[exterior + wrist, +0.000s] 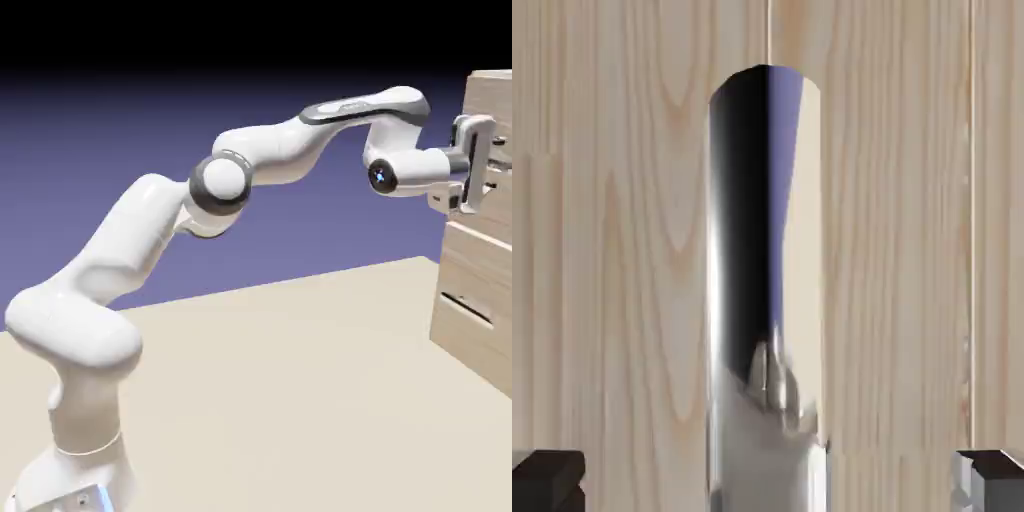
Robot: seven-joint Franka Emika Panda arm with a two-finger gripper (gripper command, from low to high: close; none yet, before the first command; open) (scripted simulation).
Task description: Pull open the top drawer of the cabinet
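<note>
A: Wood-grain cabinet (478,270) stands at the exterior view's right; the top drawer (492,110) looks not yet pulled out, though only its edge shows.

B: And the gripper (478,165)?

A: Level against that front, open around the metal handle (767,290), which runs between the fingertips (547,478). Table (300,400) behind leaves room.

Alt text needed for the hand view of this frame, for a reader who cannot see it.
A shiny metal handle runs up the middle of the picture, close up, in front of the pale wood-grain front of the top drawer. The two dark fingertips of the end effector show at the bottom corners, one on either side of the handle.
</note>
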